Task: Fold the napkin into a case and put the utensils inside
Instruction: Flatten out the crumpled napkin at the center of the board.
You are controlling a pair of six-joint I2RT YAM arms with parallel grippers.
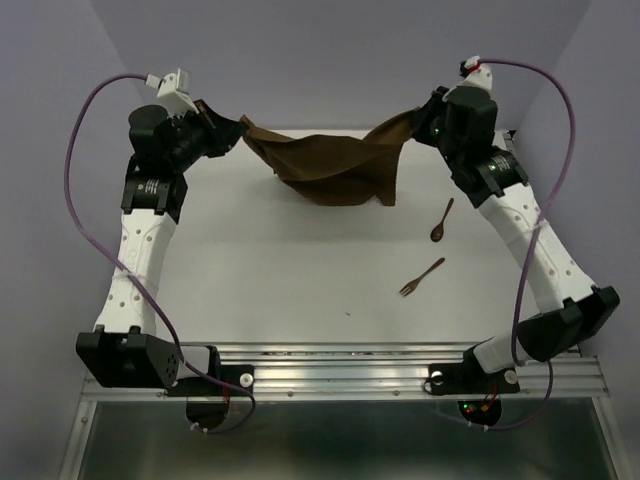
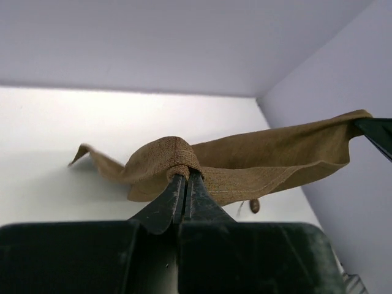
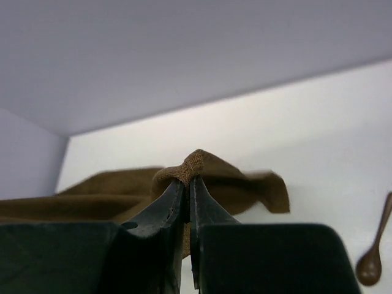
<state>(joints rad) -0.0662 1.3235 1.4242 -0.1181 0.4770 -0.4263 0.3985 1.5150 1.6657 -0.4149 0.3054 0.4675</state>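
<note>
— Left end effector (image 1: 240, 128), entry one: condition?
— Fingers pressed together, pinching one bunched corner of the napkin (image 1: 335, 170). The cloth wraps over the black tips in the left wrist view.
— Right end effector (image 1: 418, 118)?
— Likewise closed, gripping the opposite corner, with a small hump of woven cloth poking above the tips.
— Napkin, description.
— Dark brown, coarse plain weave, soft. Strung between both arms at the far side of the table (image 1: 300, 290), raised at the corners and sagging in the middle. The right side hangs in a folded flap. Whether the lower edge touches the white surface cannot be told.
— Utensils?
— Spoon (image 1: 442, 222): slim, brown, oval bowl toward the near side, lying flat to the right of the flap. Fork (image 1: 422, 277): matching, nearer, angled, apart from the spoon. Neither touches the cloth.
— Room?
— Smooth white tabletop spreads open in front of the cloth, left and centre. Lavender walls stand close behind the cloth and beside each arm.
</note>
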